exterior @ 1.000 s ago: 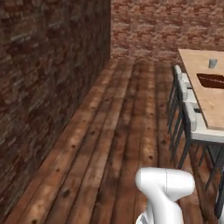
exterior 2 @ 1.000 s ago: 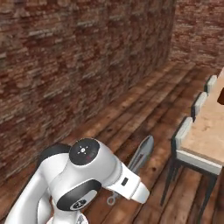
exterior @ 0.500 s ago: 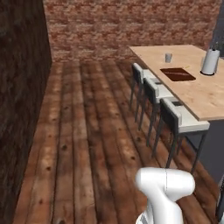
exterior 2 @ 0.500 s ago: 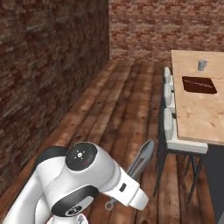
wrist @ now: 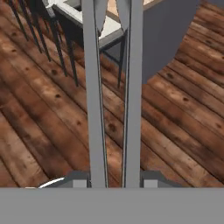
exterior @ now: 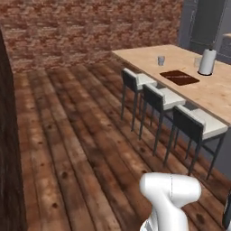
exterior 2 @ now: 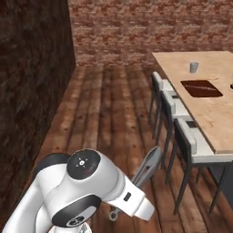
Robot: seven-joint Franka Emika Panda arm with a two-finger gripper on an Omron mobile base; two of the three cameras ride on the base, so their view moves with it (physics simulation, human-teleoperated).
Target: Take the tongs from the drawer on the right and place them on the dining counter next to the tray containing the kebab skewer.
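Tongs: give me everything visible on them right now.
The grey metal tongs are held in the claw, which is shut on their base. In the hand view two long flat arms run nearly parallel away from the fingertips, with a narrow gap between them, tapering at the far ends. They hang above the brown plank floor, pointing toward a grey stool. In the right base view they jut forward and up from the hand as one slim grey blade.

Three stools [exterior: 162,97] on a wooden floor [exterior: 76,135].
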